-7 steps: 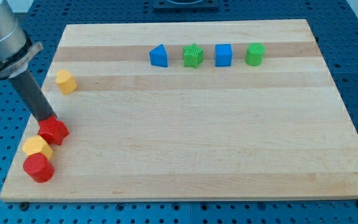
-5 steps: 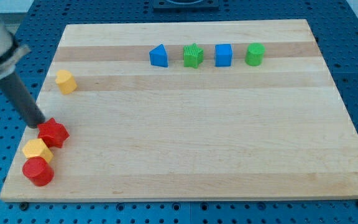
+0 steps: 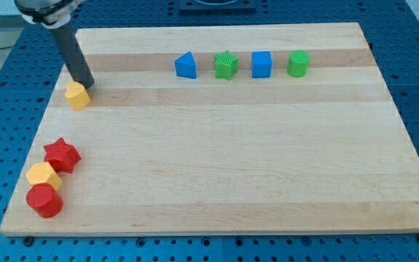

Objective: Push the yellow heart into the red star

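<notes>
The yellow heart lies near the board's left edge, in the upper half of the view. My tip sits just above and to the right of it, touching or almost touching its upper edge. The red star lies well below the heart, at the lower left. A yellow hexagon-like block touches the star's lower left side, and a red cylinder sits against it just below.
A row of blocks lies near the view's top: a blue triangular block, a green star, a blue cube and a green cylinder. The wooden board ends close to the left of the heart.
My tip has left the red star's upper left side and moved up the view and slightly right to the yellow heart. No block has moved.
</notes>
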Action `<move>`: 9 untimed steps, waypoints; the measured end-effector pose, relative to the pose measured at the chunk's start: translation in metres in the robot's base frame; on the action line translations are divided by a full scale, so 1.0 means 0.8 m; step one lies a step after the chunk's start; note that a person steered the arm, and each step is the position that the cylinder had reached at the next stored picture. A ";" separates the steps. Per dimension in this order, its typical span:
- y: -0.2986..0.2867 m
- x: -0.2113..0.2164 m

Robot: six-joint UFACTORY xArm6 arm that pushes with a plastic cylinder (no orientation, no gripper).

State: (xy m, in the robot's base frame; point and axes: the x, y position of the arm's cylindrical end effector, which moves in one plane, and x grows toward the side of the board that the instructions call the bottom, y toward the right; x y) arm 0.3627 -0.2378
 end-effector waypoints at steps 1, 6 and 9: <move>-0.012 0.024; -0.049 0.123; -0.066 0.126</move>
